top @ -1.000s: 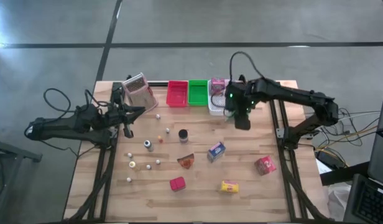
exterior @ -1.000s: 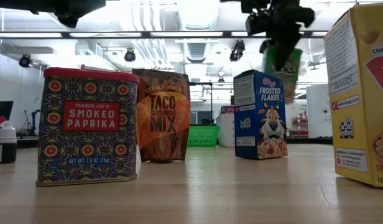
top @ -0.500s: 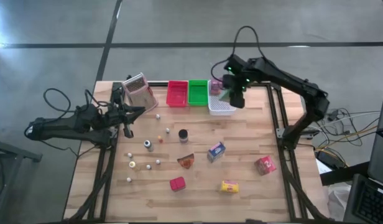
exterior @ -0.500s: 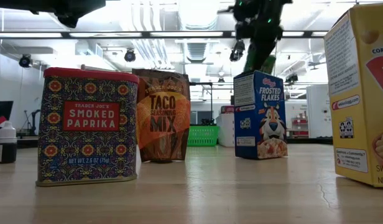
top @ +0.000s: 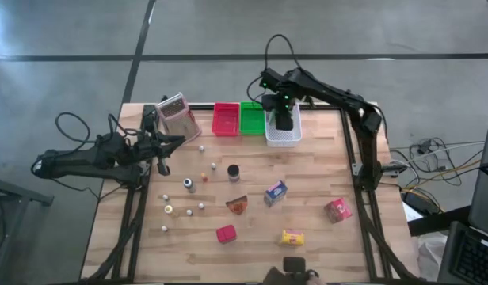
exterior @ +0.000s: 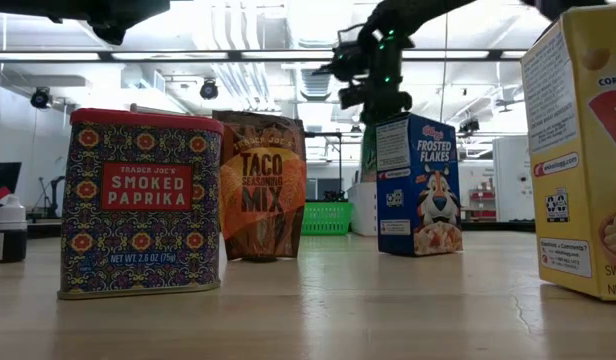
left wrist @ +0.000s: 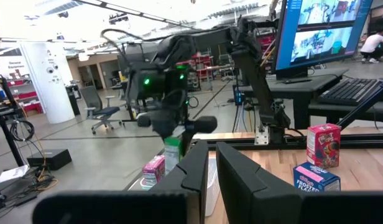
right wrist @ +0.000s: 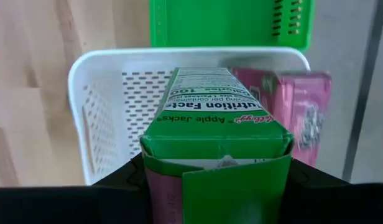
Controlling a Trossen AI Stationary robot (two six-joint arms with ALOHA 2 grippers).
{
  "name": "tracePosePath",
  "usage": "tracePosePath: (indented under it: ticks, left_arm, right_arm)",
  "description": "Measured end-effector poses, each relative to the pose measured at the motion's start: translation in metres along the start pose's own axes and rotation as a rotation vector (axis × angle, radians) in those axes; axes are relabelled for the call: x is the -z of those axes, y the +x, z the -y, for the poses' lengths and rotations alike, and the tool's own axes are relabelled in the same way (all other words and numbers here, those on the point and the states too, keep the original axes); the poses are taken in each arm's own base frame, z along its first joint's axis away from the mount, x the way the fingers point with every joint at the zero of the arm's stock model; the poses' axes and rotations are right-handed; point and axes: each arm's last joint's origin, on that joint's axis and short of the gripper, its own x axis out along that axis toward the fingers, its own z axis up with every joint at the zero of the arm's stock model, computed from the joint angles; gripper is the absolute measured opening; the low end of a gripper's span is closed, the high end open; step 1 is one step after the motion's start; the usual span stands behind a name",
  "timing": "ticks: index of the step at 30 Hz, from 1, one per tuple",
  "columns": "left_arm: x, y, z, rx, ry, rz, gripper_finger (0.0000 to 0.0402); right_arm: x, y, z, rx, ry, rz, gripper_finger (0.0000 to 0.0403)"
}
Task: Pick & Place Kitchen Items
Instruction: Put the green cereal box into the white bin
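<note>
Right wrist view: a green cardboard Apple Jacks box (right wrist: 216, 124) is gripped in the right gripper (top: 284, 120) jaws above a white perforated plastic tray (right wrist: 98, 124); the left gripper (top: 162, 164) jaws are closed.

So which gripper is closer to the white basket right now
Right. The right gripper hangs directly over the white basket, holding a green box. The left gripper is far off by the table's left edge.

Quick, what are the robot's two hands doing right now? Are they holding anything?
Left gripper: shut, holding nothing, waiting at the table's left side.
Right gripper: shut on the green cereal box, above the white basket.
</note>
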Motion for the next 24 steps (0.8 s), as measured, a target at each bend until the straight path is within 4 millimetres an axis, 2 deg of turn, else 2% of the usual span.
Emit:
tracePosePath:
  ticks: [5, 14, 24]
  left_arm:
    - [0.000, 0.000, 0.000, 0.000, 0.000, 0.000, 0.0039]
    - [0.000, 0.000, 0.000, 0.000, 0.000, 0.000, 0.0039]
    - [0.000, 0.000, 0.000, 0.000, 0.000, 0.000, 0.0039]
  right_arm:
    - [-0.004, 0.017, 0.010, -0.015, 0.000, -0.027, 0.0181]
    - [-0.006, 0.044, 0.016, -0.020, -0.024, -0.039, 0.0166]
    - [-0.007, 0.062, 0.018, -0.034, -0.045, -0.060, 0.0181]
